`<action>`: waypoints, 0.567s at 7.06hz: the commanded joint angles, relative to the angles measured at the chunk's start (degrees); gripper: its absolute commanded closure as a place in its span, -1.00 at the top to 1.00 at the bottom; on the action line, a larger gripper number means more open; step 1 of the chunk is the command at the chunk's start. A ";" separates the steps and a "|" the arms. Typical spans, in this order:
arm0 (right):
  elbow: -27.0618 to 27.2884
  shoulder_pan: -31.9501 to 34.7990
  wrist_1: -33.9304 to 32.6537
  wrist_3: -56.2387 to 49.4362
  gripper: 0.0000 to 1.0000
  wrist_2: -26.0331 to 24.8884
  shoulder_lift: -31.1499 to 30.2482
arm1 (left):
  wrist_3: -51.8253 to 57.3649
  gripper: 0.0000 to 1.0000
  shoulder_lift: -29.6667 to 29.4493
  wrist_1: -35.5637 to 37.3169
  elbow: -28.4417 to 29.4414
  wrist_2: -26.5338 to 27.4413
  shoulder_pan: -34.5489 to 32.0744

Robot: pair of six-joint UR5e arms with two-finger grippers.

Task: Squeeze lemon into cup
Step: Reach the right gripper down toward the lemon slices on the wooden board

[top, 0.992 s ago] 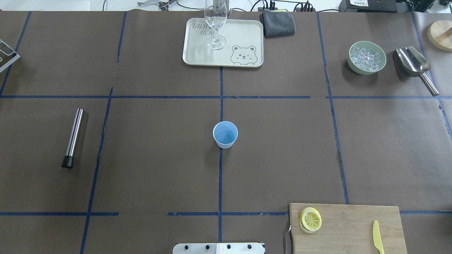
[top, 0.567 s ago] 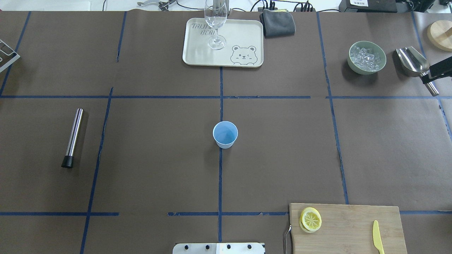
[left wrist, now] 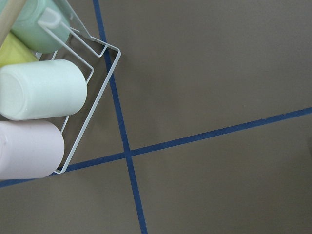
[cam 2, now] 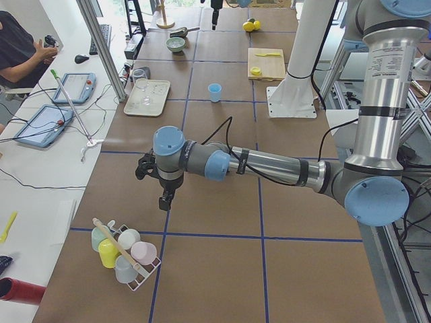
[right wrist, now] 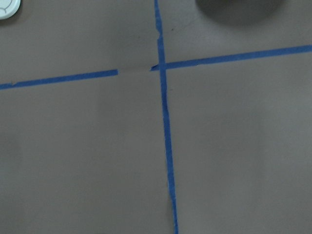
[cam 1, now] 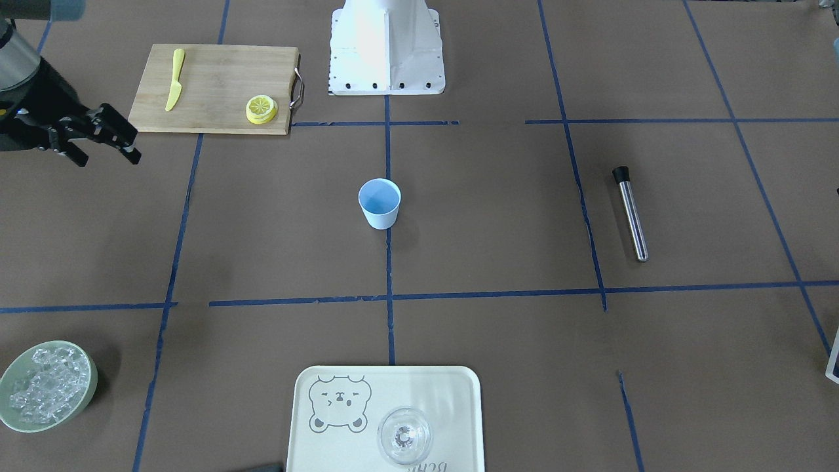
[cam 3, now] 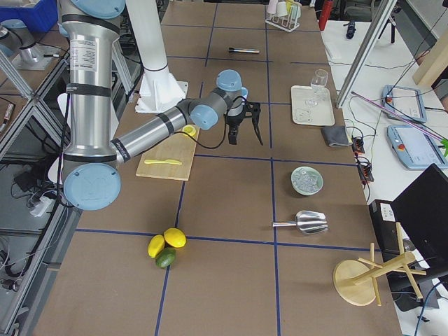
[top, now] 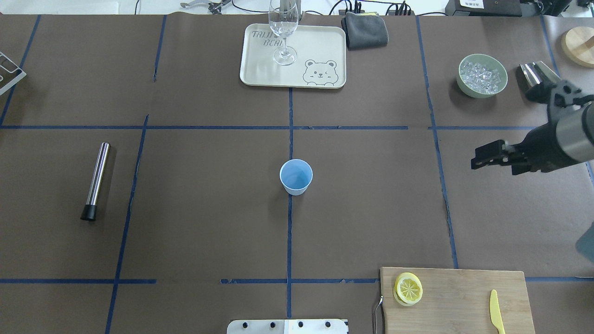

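Observation:
The lemon (top: 408, 288) is a small stack of thin yellow slices on the left end of the wooden cutting board (top: 464, 292); it also shows in the front view (cam 1: 261, 109). The light-blue cup (top: 296, 176) stands upright at the table's middle, seen too in the front view (cam 1: 379, 202). My right gripper (top: 493, 166) hangs open and empty above bare table, right of the cup and beyond the board; the front view (cam 1: 108, 154) and right view (cam 3: 247, 140) show its fingers spread. My left gripper (cam 2: 163, 202) shows only in the left view, near a cup rack; it is open and empty.
A yellow knife (top: 495, 311) lies on the board. A green bowl of ice (top: 481, 75) and a metal scoop (top: 533, 72) sit at the far right. A tray (top: 320, 41) with a wine glass (top: 283, 28) stands at the back. A steel muddler (top: 96, 181) lies left.
My right arm has come in from the right edge of the overhead view and moved left and nearer, over the table between the bowl and the board. My left gripper has also moved a little; nothing on the table has moved.

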 commanded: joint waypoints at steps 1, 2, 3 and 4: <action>5.47 -17.81 0.24 15.49 1.00 -14.40 -0.80 | -5.70 1.00 -0.54 -2.38 -0.37 -0.07 4.50; 6.71 -26.59 0.24 21.91 1.00 -22.57 -0.80 | -5.99 1.00 -0.62 -3.08 -0.29 -0.07 4.95; 6.81 -33.21 0.41 26.94 1.00 -28.66 -0.97 | -6.08 1.00 -0.63 -3.18 -0.02 -0.07 5.04; 6.46 -39.37 0.33 31.17 1.00 -34.64 -1.06 | -6.08 1.00 -0.71 -3.18 0.33 0.02 5.04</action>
